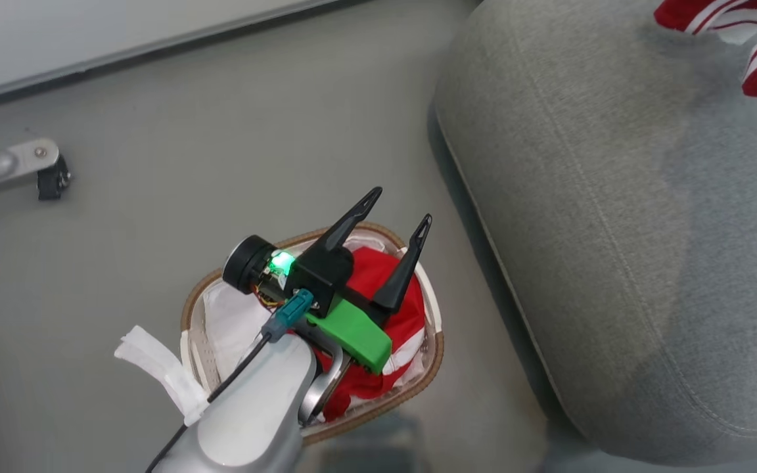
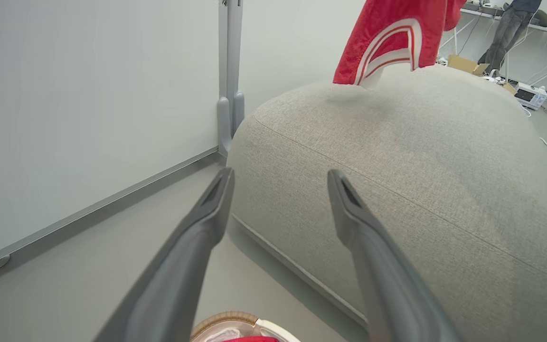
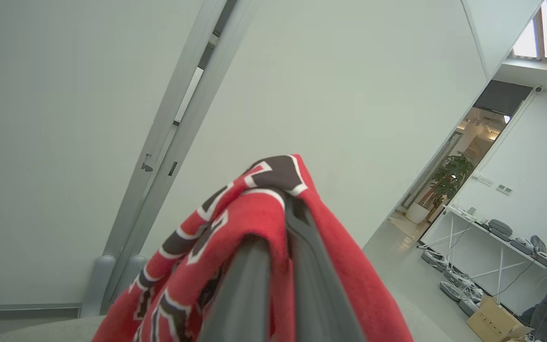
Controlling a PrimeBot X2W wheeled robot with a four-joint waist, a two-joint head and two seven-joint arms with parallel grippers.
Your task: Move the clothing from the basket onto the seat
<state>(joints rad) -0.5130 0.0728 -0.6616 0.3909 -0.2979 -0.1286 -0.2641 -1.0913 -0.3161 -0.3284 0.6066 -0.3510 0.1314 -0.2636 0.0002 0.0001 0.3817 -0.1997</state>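
Progress judged at roughly half, with neither piece yet released on seat (image 1: 615,230). Out of basket (image 1: 202,289): numbered garment (image 3: 254,190), pinched between the all-but-closed jaws of right gripper (image 3: 280,247), cloth draped over both fingers. Seen from left wrist view hanging over far part of seat, striped edge lowest; contact with cushion not determinable. Long axis of that piece taken as near vertical, from grip down toward cushion. Lying in basket, on floor just beside seat: plain red garment (image 1: 385,269), crumpled against white liner (image 1: 234,315), no clear long axis or heading. Poised over that heap: left gripper (image 1: 401,205), jaws wide apart, holding nothing, fingers aimed toward seat rather than downward. Outstanding, as judged: setting numbered piece down, then grasping and carrying over plain piece.
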